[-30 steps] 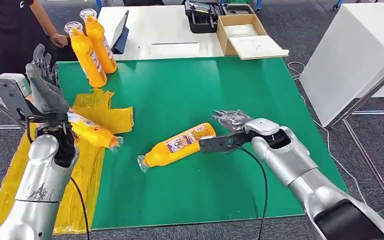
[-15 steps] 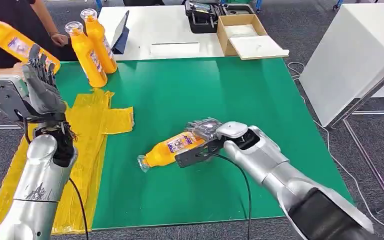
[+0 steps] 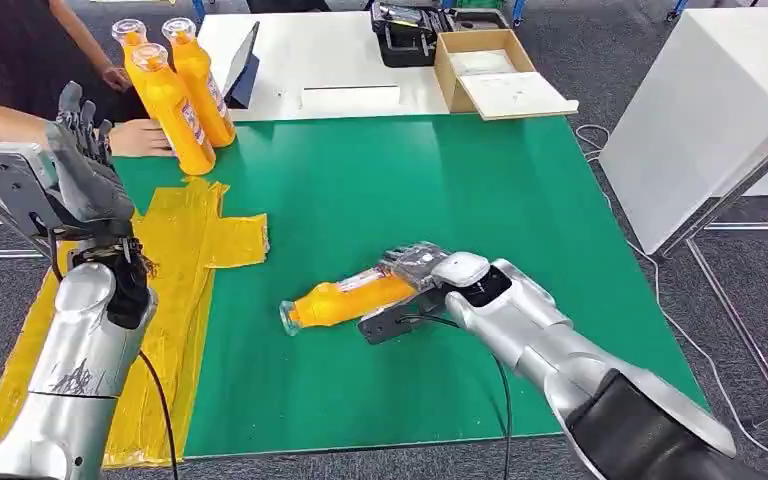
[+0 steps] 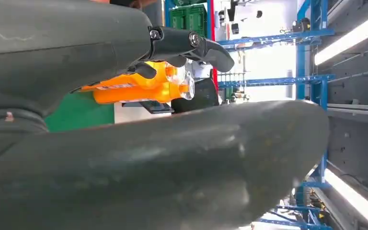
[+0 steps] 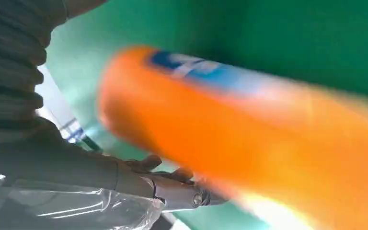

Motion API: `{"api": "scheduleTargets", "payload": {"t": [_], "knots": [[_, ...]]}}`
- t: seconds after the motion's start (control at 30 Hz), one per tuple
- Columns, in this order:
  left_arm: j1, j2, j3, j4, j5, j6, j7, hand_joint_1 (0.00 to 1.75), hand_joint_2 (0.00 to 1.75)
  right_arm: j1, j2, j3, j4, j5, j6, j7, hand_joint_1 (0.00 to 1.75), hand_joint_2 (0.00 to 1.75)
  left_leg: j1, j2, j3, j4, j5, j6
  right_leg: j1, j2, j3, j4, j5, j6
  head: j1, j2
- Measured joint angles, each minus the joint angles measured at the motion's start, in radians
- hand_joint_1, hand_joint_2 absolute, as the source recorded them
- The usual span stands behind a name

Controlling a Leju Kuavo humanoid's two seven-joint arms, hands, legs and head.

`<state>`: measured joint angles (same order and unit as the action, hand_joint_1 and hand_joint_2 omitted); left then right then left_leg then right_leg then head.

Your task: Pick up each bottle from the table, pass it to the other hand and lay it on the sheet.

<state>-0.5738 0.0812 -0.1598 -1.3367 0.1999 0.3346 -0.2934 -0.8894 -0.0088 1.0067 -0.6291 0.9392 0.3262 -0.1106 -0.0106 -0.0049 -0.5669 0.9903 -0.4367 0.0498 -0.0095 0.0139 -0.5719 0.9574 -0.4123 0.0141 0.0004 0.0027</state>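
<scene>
Now at the pick-up step: right hand (image 3: 422, 272) lowers open onto the lying bottle (image 3: 345, 301) mid-table, not gripping it yet. Left hand (image 3: 85, 160) is raised, fingers spread, holding nothing. Next: grip, lift, hand over, lay on sheet (image 3: 195, 235).

Even, bright overhead light fills the head view, sharp throughout, shadows faint. In the left wrist view, white ceiling strip lights (image 4: 350, 33) glare beyond the fingers. In the right wrist view, the orange plastic bottle (image 5: 249, 143) beside the fingers smears with blur.
</scene>
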Motion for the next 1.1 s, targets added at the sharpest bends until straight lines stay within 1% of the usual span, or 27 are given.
{"api": "scheduleTargets", "payload": {"t": [0.2,0.47,0.5,0.53,0.9,1.07,1.1], "knots": [[-0.006,-0.001,0.000,0.012,0.007,-0.002,0.000,0.00,0.00,0.006,-0.007,0.021,0.058,0.019,0.013,0.008,0.00,1.75,0.000,0.001,0.001,0.000,0.000,0.000,0.000,0.001,0.000,0.000,0.000,0.000,0.001,0.000],[-0.009,-0.001,0.000,0.028,0.017,0.003,-0.004,0.00,0.00,-0.001,-0.008,0.023,0.089,0.019,0.026,0.008,0.00,1.75,0.000,0.000,0.002,0.000,0.000,0.000,0.000,0.000,0.001,0.000,0.000,0.000,0.001,0.000],[-0.009,-0.001,0.000,0.030,0.019,0.007,-0.007,0.00,0.00,-0.002,-0.006,0.023,0.090,0.018,0.030,0.009,1.47,1.75,0.000,0.000,0.002,0.000,0.000,0.000,0.000,0.000,0.002,0.000,0.000,0.000,0.001,0.000],[-0.009,-0.001,0.000,0.033,0.021,0.009,-0.010,0.00,0.00,-0.004,-0.004,0.023,0.092,0.018,0.035,0.011,1.75,1.75,0.000,0.000,0.002,0.000,0.001,0.000,0.000,0.000,0.002,0.000,0.000,0.000,0.001,0.000],[-0.010,0.001,0.018,0.073,0.032,0.020,-0.049,0.00,0.00,-0.025,0.024,0.023,0.119,0.009,0.051,0.004,1.75,1.75,0.000,0.001,0.003,0.000,0.001,0.000,0.000,0.000,0.003,0.000,0.001,0.000,0.001,0.000],[-0.014,0.005,0.020,0.098,0.047,0.007,-0.057,0.00,0.00,-0.029,0.025,0.008,0.124,-0.017,-0.001,-0.003,1.75,1.75,0.000,0.001,0.002,0.000,0.001,0.000,0.000,0.000,0.003,0.000,0.001,0.000,0.001,0.000],[-0.014,0.006,0.021,0.102,0.054,-0.005,-0.053,0.00,1.75,-0.029,0.024,-0.001,0.124,-0.032,-0.021,0.002,1.75,1.75,0.000,0.001,0.002,0.000,0.001,0.000,0.000,0.000,0.003,0.000,0.001,0.000,0.001,0.000]]}}
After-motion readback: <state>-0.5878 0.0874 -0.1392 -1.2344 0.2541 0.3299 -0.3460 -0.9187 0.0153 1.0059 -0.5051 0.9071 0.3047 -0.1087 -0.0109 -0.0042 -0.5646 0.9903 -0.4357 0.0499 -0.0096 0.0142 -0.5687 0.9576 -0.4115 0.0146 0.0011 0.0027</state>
